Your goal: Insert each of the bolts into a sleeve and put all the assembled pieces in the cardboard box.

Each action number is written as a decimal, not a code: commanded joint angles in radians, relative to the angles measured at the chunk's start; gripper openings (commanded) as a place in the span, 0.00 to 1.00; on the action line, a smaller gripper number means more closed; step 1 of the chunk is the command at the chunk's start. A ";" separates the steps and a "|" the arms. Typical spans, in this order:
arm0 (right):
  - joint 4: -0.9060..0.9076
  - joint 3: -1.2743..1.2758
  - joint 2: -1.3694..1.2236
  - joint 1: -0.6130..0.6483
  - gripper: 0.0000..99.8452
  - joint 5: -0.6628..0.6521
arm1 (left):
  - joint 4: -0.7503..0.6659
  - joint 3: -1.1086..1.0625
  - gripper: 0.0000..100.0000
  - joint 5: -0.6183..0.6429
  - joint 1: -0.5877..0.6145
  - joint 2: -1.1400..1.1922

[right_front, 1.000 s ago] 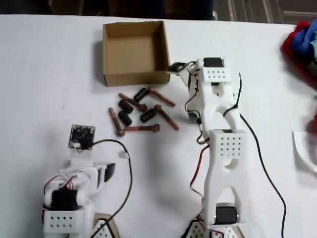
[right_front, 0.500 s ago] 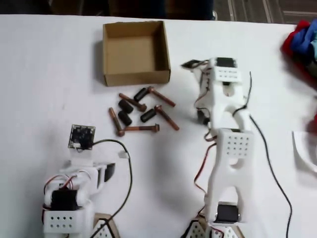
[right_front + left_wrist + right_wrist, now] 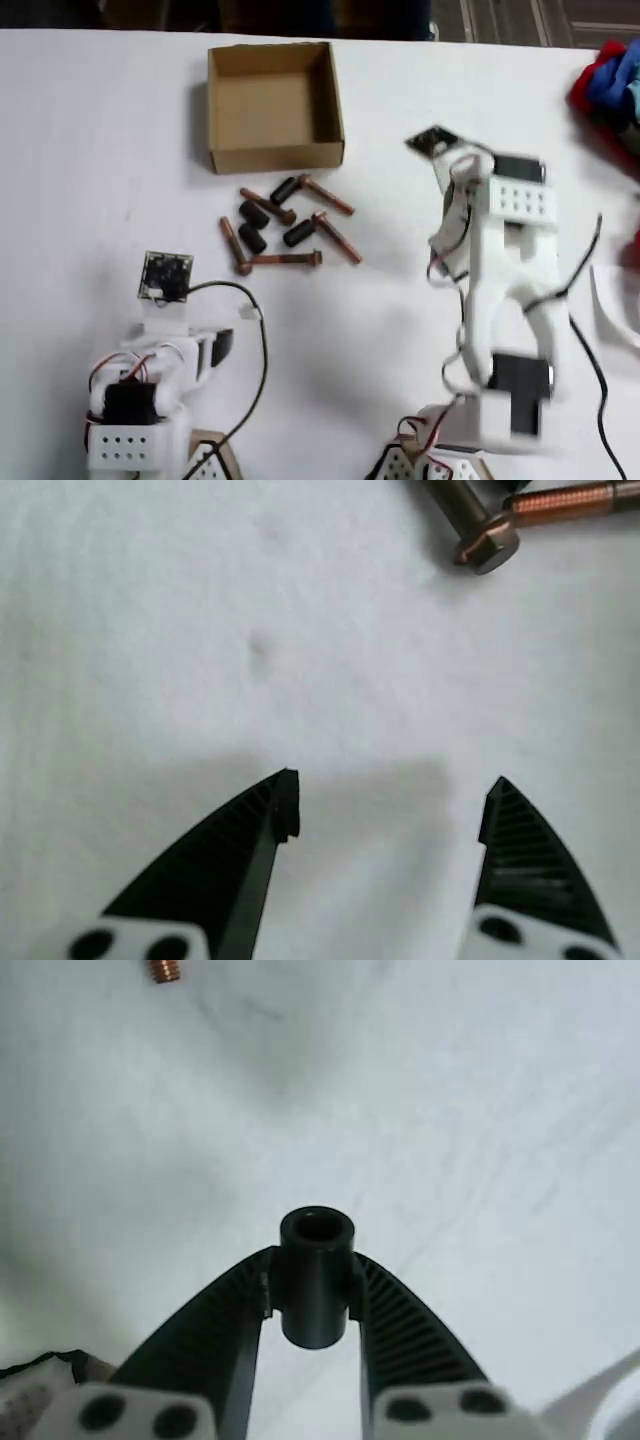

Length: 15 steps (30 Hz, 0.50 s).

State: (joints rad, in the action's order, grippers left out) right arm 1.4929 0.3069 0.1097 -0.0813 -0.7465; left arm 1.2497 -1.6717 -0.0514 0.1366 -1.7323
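your right arm (image 3: 505,290) stands over the white table (image 3: 80,150), to the right of the loose parts and well apart from them. the right jaws are clamped on a short black cylindrical sleeve (image 3: 317,1278). the two ribbed black fingers (image 3: 215,1330) hold it by its sides, and one open end of the sleeve shows beyond them. the threaded tip of a copper-coloured bolt (image 3: 163,970) lies on the table farther off.

your left arm (image 3: 150,400) sits folded near the table's front edge. the left jaws are wide apart and hold nothing, with bare table between their fingers (image 3: 230,850). ahead of them lies the hex head of a darker bolt (image 3: 470,520). the tip of a copper shank (image 3: 560,500) lies just beside that head.

the other parts lie in a cluster just in front of the brown open-topped cardboard box (image 3: 275,158), which stands at the table's far side. five copper-coloured bolts lie there, among them one (image 3: 285,259) lying crosswise on the near side and one (image 3: 325,196) slanting on the far side. four more black sleeves are mixed in with them, one (image 3: 283,190) just beside the slanting bolt's end and one (image 3: 299,233) in the middle of the cluster. a heap of red and blue cloth (image 3: 610,80) lies at the table's right edge.
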 commanded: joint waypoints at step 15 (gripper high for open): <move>-0.162 0.242 0.240 0.025 0.02 0.103 | -0.198 -0.010 0.31 -0.002 0.196 0.003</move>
State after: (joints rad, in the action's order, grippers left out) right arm 1.3395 0.5554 0.3107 -0.0798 -0.6621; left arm 1.1822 -1.6717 -0.0514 0.2056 -1.7308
